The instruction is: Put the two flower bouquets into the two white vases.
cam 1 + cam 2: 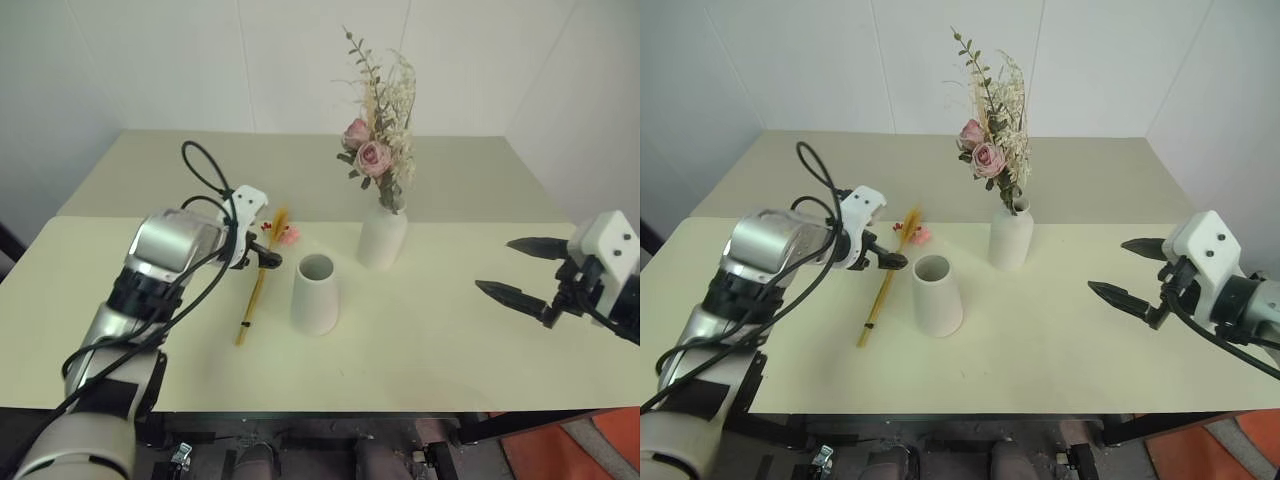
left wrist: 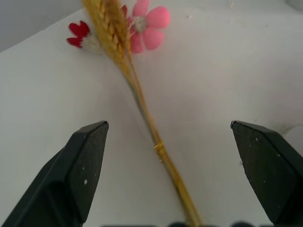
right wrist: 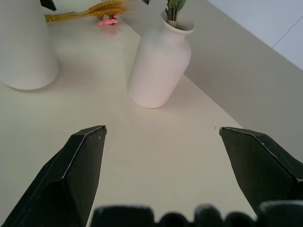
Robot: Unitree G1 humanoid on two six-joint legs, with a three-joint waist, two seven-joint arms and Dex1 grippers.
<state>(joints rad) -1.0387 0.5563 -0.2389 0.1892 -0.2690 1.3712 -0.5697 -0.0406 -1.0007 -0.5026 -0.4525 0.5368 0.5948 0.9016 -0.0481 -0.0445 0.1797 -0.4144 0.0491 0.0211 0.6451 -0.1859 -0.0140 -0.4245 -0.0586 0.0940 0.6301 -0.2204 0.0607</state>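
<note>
The slim yellow wheat-like bouquet [image 1: 254,290] with red and pink blossoms lies flat on the table, just left of the empty wide-mouthed cone vase [image 1: 315,295]. My left gripper [image 1: 263,252] hangs open right above its stem [image 2: 144,113], a finger on either side, not touching it. The bushy bouquet of pink roses [image 1: 377,140] stands upright in the narrow-necked bottle vase [image 1: 382,238], behind and to the right of the cone vase. Far to the right, my right gripper [image 1: 494,265] is open and empty above the table, pointing toward the vases.
The pale table [image 1: 450,350] has a wide bare stretch between the vases and my right gripper. White walls stand behind the table's far edge. Black cables [image 1: 205,165] loop over my left wrist.
</note>
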